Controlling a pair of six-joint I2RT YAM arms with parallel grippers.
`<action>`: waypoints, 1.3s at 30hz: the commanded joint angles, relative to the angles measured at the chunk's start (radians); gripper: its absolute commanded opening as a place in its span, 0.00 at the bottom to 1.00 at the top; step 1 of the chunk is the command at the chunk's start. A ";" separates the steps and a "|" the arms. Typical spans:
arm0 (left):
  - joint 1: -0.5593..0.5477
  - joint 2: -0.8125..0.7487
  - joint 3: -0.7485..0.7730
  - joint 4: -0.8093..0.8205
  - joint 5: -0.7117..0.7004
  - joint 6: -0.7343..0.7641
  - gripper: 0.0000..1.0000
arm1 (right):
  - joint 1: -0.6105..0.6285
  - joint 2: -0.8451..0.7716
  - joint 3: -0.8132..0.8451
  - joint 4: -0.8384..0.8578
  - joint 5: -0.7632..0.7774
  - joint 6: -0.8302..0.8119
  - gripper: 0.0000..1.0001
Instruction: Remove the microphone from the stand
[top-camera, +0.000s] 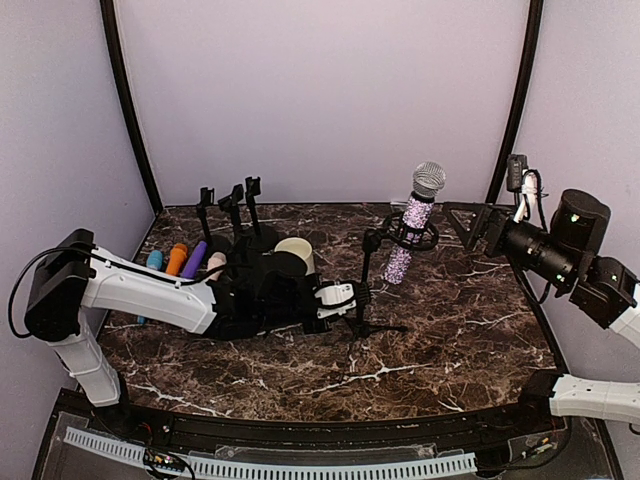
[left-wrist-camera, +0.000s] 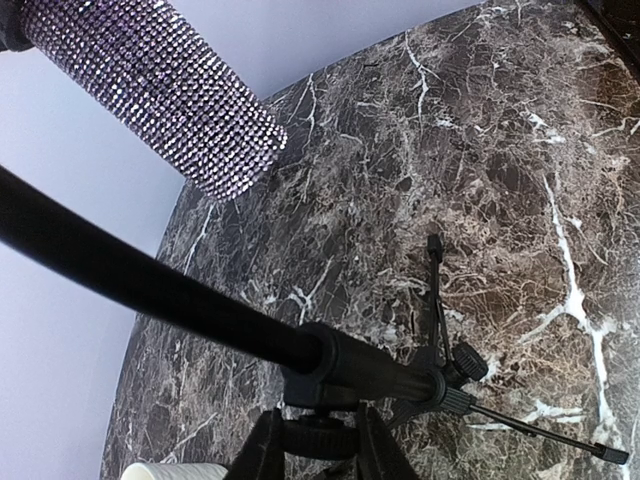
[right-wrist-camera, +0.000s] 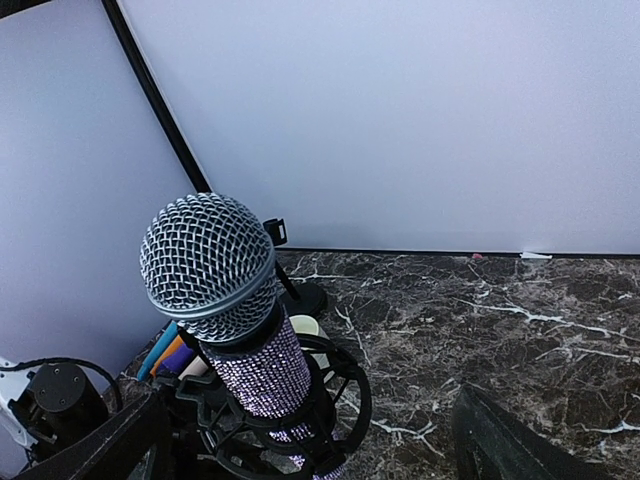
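- Top view: the black stand (top-camera: 366, 280) rests on thin legs near the middle of the marble table (top-camera: 450, 340), its pole roughly upright.
- The microphone (top-camera: 412, 222), with a rhinestone body and a silver mesh head, sits head-up and slightly tilted in the ring mount (top-camera: 385, 238) at the stand's top.
- The left gripper (top-camera: 356, 297) reaches in from the stand's left. Its jaws are clamped on the stand's lower pole, just above the legs.
- The right gripper (top-camera: 468, 225) hangs to the right of the stand's top, near the microphone but apart from it. Its jaws are spread wide and hold nothing.
- Left of the stand, several coloured microphones (top-camera: 180, 260) lie side by side. Behind them are 3 bare stands (top-camera: 230, 200), and a cream round object (top-camera: 295, 247) sits between those and the stand.
- Left wrist view: 2 black fingers (left-wrist-camera: 262, 450) pinch a knob on the stand's lower pole, above where the legs fan out. The pole runs off to the upper left, with the microphone's sparkling lower end above it. 2 legs show, spread across the marble.
- Right wrist view: the microphone stands in the ring mount at the stand's top. The spread fingers (right-wrist-camera: 110, 440) sit low on either side of it, and neither touches it.
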 joint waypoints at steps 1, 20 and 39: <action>-0.004 -0.019 0.033 -0.089 0.039 -0.056 0.12 | 0.003 -0.003 0.005 0.017 0.009 -0.006 0.99; 0.080 0.018 0.098 -0.326 0.595 -0.608 0.09 | 0.003 -0.011 0.001 0.012 0.004 0.007 0.99; 0.133 -0.004 0.088 -0.261 0.707 -0.750 0.42 | 0.003 -0.029 -0.007 0.018 -0.008 0.017 0.99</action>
